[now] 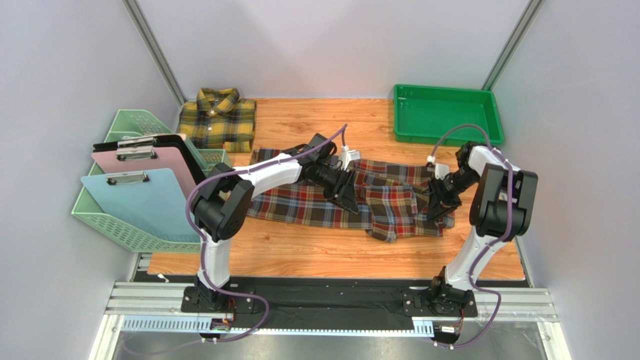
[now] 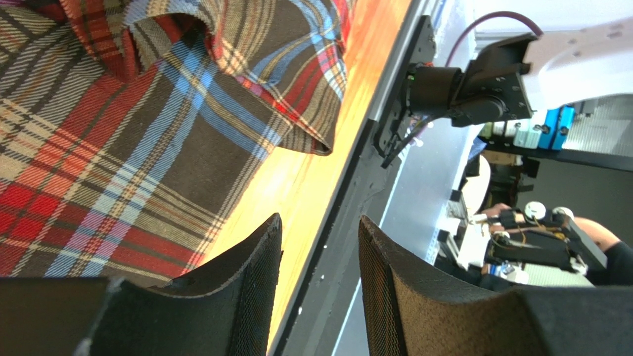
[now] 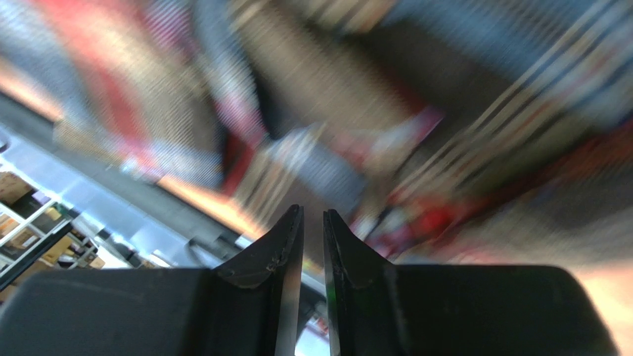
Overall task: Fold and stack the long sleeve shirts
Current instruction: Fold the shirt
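the red check shirt (image 1: 390, 201) is lying spread and partly bunched across the middle of the table (image 1: 315, 255). the left jaws are hovering over that shirt's middle, standing fairly wide and holding nothing; in the left wrist view they are pointing past the shirt's near hem. the right jaws are sitting at that shirt's right end, narrowed to a thin slit, with the right wrist view blurring the plaid beyond them. the yellow check shirt (image 1: 218, 120) is resting folded beyond the red check shirt's left end, well apart from it. the green tray (image 1: 447, 112) is sitting beyond its right end.
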Tool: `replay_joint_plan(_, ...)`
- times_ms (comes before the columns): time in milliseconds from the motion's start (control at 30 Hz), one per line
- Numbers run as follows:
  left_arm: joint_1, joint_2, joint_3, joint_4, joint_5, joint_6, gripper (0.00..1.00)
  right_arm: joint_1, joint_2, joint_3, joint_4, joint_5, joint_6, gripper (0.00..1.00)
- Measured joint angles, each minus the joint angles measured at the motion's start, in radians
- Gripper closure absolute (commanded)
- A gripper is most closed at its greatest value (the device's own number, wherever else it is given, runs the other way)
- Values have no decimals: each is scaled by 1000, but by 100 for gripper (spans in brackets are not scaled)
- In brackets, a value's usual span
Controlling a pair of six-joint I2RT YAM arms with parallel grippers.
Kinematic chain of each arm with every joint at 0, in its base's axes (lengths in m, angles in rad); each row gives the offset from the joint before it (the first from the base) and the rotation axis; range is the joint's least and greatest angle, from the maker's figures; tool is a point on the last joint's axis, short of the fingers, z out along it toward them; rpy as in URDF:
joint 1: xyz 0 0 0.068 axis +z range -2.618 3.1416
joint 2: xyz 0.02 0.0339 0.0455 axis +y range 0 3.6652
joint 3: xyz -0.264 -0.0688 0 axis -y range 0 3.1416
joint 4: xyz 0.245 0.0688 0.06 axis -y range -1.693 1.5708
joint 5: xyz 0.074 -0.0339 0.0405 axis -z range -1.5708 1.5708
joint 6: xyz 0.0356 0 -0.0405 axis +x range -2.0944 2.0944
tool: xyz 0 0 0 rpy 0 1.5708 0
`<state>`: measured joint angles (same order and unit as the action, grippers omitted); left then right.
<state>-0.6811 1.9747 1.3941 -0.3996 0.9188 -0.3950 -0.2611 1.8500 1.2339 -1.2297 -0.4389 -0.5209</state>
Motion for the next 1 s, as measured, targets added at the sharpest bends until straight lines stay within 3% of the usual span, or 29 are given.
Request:
replay_joint_plan(200,-45,-8,-24,38,0,72,43,1,153,99,58,26,23,80)
replay_joint_plan(400,-192,-27,-76,129,-89,169,39,1,148,147,61,26,26,79)
replay_joint_plan(767,-248,1,-74,240,-220,323,38,1,117,145,22,24,11,79)
replay_joint_plan(933,-283,53,-71,271,-240,345,42,1,108,145,13,23,3,79)
replay_joint_plan(1000,-292,71,-71,276,-247,346,57,1,108,141,14,22,0,79)
